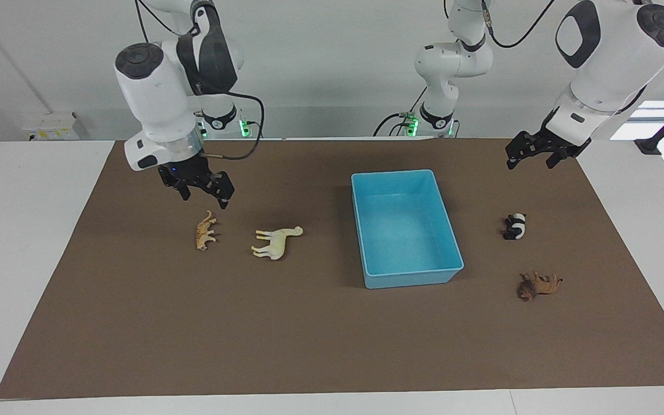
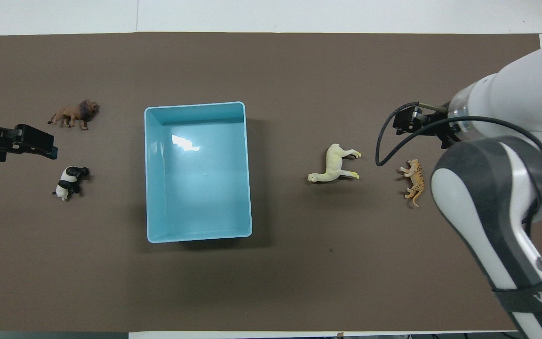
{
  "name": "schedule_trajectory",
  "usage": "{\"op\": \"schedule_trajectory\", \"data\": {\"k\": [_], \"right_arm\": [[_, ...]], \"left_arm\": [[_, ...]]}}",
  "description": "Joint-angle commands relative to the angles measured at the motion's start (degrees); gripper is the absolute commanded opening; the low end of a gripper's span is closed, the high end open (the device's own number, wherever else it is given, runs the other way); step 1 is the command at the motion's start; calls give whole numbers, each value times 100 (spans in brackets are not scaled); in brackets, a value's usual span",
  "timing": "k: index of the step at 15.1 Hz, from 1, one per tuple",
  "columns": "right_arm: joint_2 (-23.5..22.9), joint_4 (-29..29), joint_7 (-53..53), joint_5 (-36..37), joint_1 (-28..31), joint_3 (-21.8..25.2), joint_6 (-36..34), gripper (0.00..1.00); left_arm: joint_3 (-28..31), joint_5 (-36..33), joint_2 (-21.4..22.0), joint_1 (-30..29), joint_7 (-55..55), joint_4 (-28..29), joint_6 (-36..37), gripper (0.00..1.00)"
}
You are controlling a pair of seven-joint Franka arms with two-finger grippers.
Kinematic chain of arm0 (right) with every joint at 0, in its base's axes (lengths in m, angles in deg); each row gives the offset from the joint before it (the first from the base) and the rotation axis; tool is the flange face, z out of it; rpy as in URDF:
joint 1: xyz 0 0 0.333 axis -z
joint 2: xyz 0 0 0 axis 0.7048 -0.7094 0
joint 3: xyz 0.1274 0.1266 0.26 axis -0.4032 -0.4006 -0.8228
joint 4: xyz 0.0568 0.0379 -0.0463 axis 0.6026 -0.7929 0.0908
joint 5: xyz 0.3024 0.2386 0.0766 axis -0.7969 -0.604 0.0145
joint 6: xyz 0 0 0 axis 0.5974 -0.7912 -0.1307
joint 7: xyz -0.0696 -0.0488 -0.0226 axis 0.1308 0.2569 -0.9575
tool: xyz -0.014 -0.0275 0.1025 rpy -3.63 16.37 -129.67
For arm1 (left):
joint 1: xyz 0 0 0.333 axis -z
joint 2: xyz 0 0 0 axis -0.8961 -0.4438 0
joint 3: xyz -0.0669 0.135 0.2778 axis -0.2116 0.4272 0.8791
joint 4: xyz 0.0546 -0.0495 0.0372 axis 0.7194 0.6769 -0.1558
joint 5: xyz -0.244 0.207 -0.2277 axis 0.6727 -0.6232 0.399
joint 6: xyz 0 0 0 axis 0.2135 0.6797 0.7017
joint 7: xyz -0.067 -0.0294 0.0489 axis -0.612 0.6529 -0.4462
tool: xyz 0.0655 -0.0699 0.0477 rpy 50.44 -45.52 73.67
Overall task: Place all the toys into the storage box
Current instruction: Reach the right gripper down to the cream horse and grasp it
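Note:
The light blue storage box stands with nothing in it mid-mat. The toys lie on the mat outside it. The orange tiger and cream horse lie toward the right arm's end. The panda and brown lion lie toward the left arm's end, the lion farther from the robots. My right gripper hangs open high over the mat near the tiger, touching nothing. My left gripper waits open over the mat's end.
A brown mat covers most of the white table. The right arm's forearm hides part of the mat at its end in the overhead view, and a black cable loops off its wrist.

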Motion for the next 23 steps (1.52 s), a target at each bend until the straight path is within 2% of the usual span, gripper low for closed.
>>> {"op": "schedule_trajectory", "data": {"k": [1,8,13,21,23], "right_arm": [[-64,-400,-434,38,-113,5,690,100],[-565,-463,-1102,-6,-508,5,1420,100],[-750,-639,-1558,-33,-657,-4,1895,100],[-794,-884,-2421,-33,-851,-4,2142,100],[-759,-1155,-2500,-41,-851,-4,2492,100]], "left_arm": [[-30,-9,118,-43,-48,113,32,100],[-30,-9,118,-43,-48,113,32,100],[-30,-9,118,-43,-48,113,32,100],[-30,-9,118,-43,-48,113,32,100],[-30,-9,118,-52,-48,113,32,100]]}}
